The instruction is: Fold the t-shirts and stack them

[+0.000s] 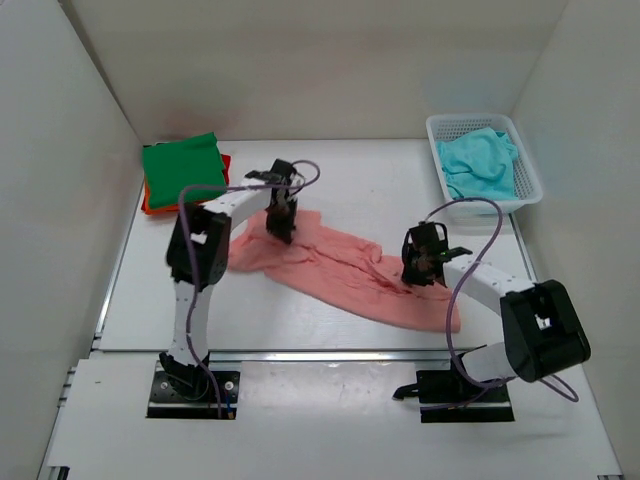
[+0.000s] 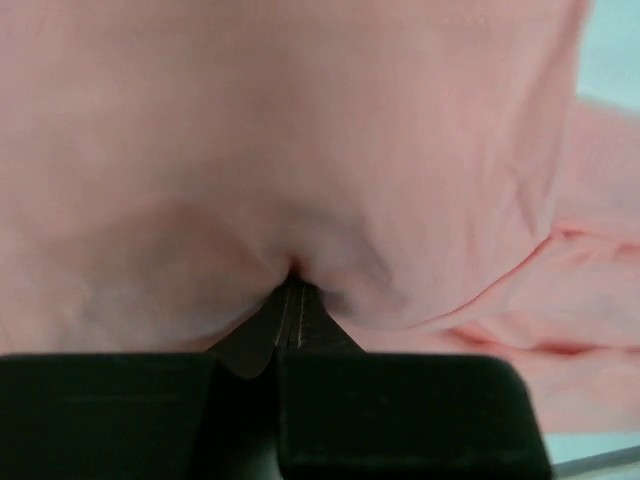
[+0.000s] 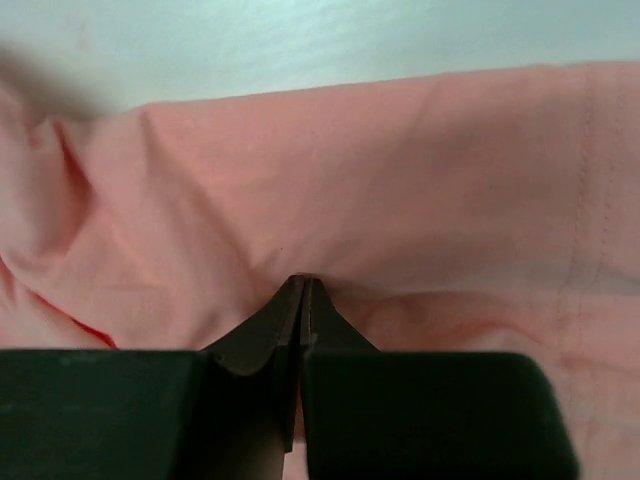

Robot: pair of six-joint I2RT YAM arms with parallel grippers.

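Observation:
A salmon pink t-shirt (image 1: 335,265) lies crumpled in a long diagonal strip across the middle of the table. My left gripper (image 1: 281,228) is shut on its upper left end, the cloth puckering at the tips (image 2: 292,272). At the lower right part, my right gripper (image 1: 418,272) is shut on a pinch of the same pink cloth (image 3: 305,282). A folded green t-shirt (image 1: 182,165) rests on an orange-red t-shirt (image 1: 226,163) at the back left. In the basket lies a turquoise t-shirt (image 1: 480,165).
A white mesh basket (image 1: 529,170) stands at the back right against the wall. White walls enclose the table on three sides. Purple cables loop over both arms.

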